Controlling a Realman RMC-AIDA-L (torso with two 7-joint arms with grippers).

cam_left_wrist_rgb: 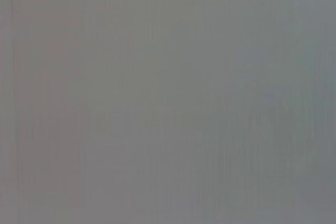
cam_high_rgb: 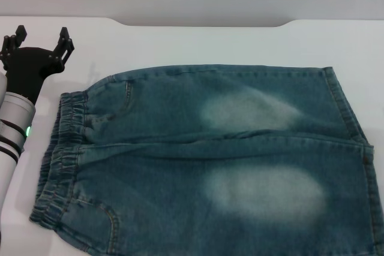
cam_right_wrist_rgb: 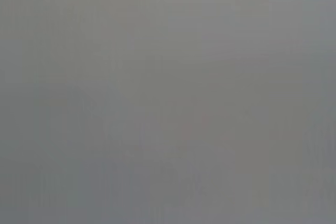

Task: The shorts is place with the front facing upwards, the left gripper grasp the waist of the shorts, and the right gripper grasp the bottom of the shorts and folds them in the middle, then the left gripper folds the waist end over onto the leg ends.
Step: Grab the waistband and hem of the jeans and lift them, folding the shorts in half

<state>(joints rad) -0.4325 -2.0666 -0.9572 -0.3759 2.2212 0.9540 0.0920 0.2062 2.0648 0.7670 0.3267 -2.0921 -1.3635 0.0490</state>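
On the white table (cam_high_rgb: 198, 40) you see the shorts (cam_high_rgb: 210, 160) spread flat. The left gripper (cam_high_rgb: 41, 43), prongs spread wide and empty, hovers just beyond the waist (cam_high_rgb: 60, 148). Both wrist views give you only grey, and the right gripper is unseen.

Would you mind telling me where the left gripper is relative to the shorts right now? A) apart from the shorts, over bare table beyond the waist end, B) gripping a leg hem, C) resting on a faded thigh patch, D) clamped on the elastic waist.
A: in the head view the left gripper sits open over the white table, clear of the waist of the shorts, touching no denim.
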